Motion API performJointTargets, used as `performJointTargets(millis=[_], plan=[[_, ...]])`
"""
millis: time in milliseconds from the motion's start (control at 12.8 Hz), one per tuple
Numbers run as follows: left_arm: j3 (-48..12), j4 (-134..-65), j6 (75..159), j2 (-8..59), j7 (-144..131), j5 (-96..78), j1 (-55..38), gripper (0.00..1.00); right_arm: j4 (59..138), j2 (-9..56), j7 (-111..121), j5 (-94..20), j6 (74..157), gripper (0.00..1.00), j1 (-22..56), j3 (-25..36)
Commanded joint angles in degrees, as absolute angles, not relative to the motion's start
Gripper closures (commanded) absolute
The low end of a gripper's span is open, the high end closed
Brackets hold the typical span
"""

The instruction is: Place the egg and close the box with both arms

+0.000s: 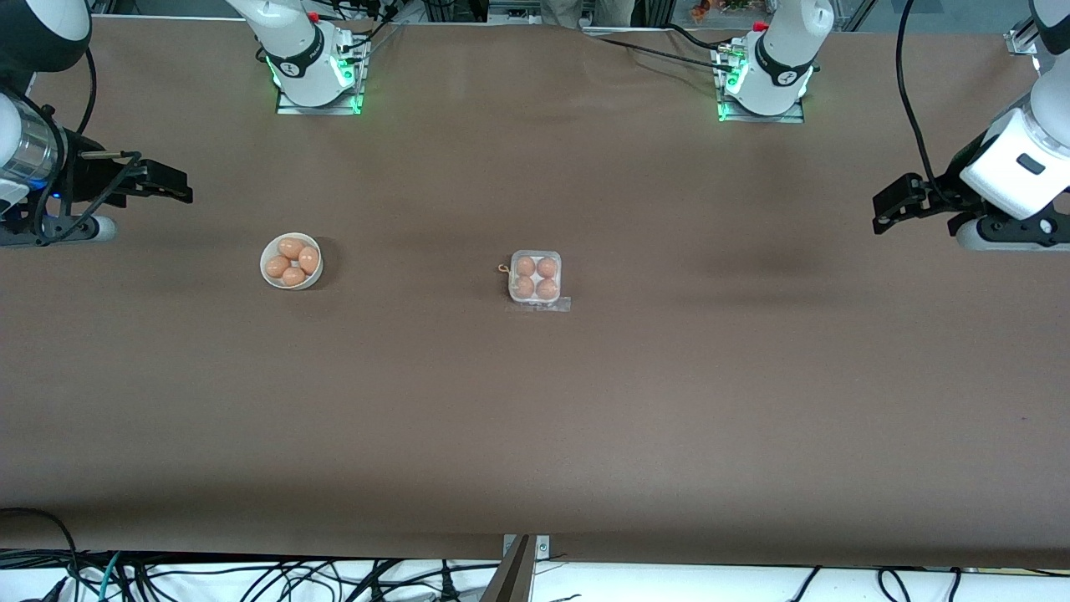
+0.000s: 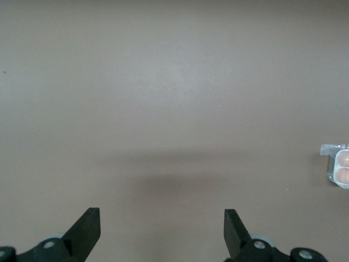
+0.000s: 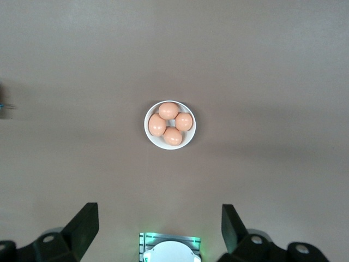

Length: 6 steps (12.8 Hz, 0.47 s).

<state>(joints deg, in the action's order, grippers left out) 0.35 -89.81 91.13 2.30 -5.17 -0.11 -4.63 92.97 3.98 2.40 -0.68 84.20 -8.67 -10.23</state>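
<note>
Box mid-table w/ four eggs in its cells, lid looks down, white bowl w/ four eggs toward right arm's end, left gripper spread, empty, over bare table, right gripper spread, empty, left arm moving, right arm waiting.

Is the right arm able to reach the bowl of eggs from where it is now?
Probably yes. The right gripper hangs open above the table toward its own end, and nothing stands between it and the white bowl, whose four eggs lie uncovered.
</note>
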Motion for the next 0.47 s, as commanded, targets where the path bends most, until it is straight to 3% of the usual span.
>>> performJointTargets(millis=[0, 392], plan=[[2.0, -93.2, 92.6, -0.4, -3.8, -1.6, -5.1, 0.00, 92.6, 3.6, 2.6, 0.3, 83.9, 0.00, -7.7, -9.5], [2.0, -94.0, 92.7, -1.2, -3.7, -1.6, -5.0, 0.00, 92.6, 3.6, 2.5, 0.2, 83.8, 0.00, -7.7, -9.5]])
